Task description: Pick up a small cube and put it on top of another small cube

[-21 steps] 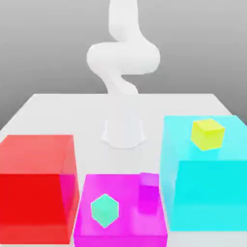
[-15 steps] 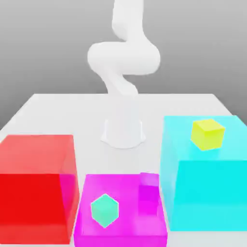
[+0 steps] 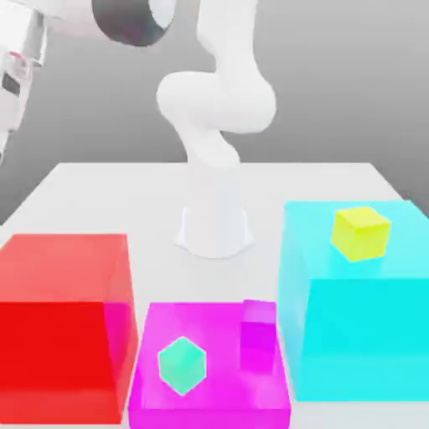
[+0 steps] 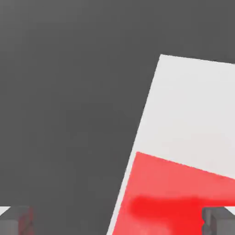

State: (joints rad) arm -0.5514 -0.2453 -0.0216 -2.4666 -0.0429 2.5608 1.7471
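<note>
Here's the white arm [image 3: 216, 92] rising from its base at the middle of the white table [image 3: 100, 193], its upper part reaching off toward eleven o'clock in the exterior view. In the hand view the gripper [image 4: 117, 220] shows two grey fingertips [image 4: 16, 220] standing far apart, jaws spread wide with nothing between them, and under them lies the corner of the table with the red block's top beside the dark floor. Now the blocks: the big red block [image 3: 63, 323] sits at eight o'clock, the low magenta block [image 3: 209, 394] at six o'clock, just beside the red one, and the tall cyan block [image 3: 356, 335] at four o'clock. The small yellow cube [image 3: 361, 234] rests on top of the cyan block, up near three o'clock from the arm's base. The small green cube [image 3: 182, 365] sits on the magenta block, turned with a corner toward the camera, and a small magenta cube [image 3: 258, 335] stands at its two o'clock, close to the cyan block's wall. All three small cubes lie apart, none stacked on another.
</note>
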